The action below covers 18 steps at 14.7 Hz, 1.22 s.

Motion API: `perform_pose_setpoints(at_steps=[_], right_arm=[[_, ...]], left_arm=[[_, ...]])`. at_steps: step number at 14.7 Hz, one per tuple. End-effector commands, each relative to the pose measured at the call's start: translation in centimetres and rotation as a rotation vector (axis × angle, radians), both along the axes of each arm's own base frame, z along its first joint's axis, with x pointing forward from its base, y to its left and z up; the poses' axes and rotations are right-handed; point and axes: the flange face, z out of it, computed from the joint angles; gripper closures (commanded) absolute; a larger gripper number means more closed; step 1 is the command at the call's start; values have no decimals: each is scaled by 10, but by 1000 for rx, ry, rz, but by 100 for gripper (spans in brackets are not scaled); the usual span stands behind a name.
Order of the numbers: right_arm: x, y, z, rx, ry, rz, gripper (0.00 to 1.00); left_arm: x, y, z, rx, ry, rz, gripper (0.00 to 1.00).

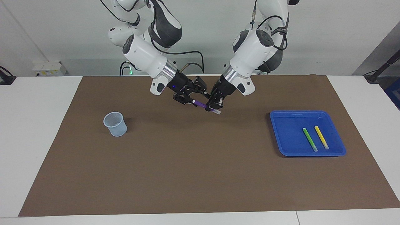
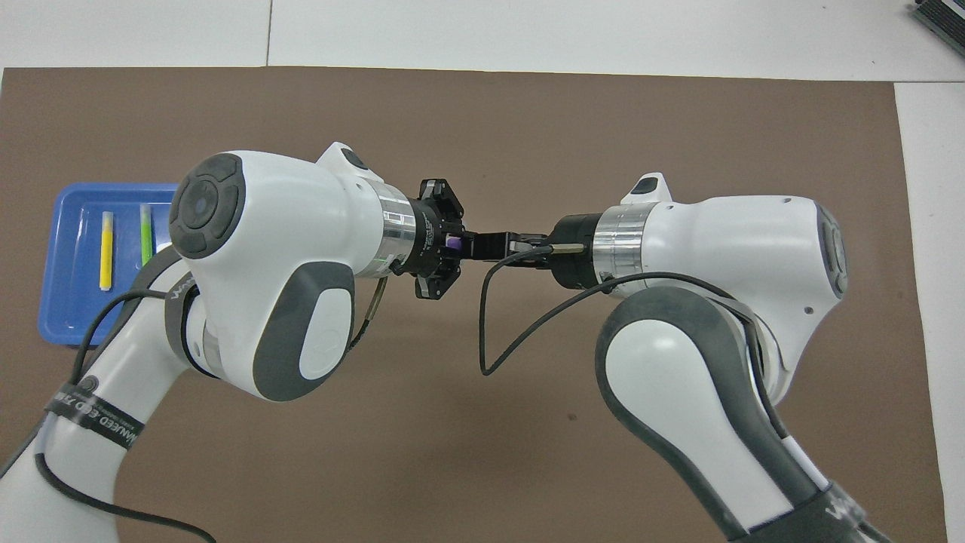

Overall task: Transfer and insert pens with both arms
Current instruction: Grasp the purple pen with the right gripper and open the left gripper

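Note:
The purple pen [image 1: 202, 106] hangs tilted over the middle of the brown mat, its whitish end [image 1: 217, 112] sticking out below my left gripper [image 1: 213, 107], which is shut on it. My right gripper [image 1: 194, 97] is open, and its fingers straddle the pen's other end. In the overhead view the two grippers meet tip to tip, and only a bit of the purple pen [image 2: 453, 243] shows between them. The green pen [image 1: 310, 139] and the yellow pen [image 1: 321, 137] lie side by side in the blue tray [image 1: 287, 125].
A pale blue mesh cup [image 1: 115, 124] stands upright on the mat toward the right arm's end. The blue tray [image 2: 68, 317] sits toward the left arm's end. A brown mat [image 1: 200, 175] covers most of the white table.

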Motion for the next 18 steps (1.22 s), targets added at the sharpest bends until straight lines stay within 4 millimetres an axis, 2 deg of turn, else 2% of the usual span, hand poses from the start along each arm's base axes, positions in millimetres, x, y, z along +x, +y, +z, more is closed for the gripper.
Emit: perform_pose_setpoints(at_steps=[1, 4, 9, 11, 13, 14, 16, 18], right_arm=[[5, -2, 0, 2, -20, -8, 33], [11, -11, 1, -8, -63, -20, 32], [13, -12, 0, -14, -81, -29, 33], [12, -11, -2, -16, -78, -25, 46], [11, -10, -2, -17, -77, -20, 52], [11, -9, -2, -17, -77, -20, 60], [11, -10, -2, -19, -78, -19, 61], [10, -8, -1, -21, -81, -12, 71]], left_arm=[[-1, -1, -1, -17, 1, 24, 100], [-3, -2, -4, -7, 10, 6, 100], [-5, -3, -5, -8, 6, 6, 100], [-6, -5, -4, -10, 1, 4, 100], [-5, -5, -4, -11, -1, 5, 100], [-5, -5, -4, -11, -2, 5, 100], [-5, -5, -4, -11, -2, 4, 100], [-5, -5, -4, -12, -4, 4, 100]])
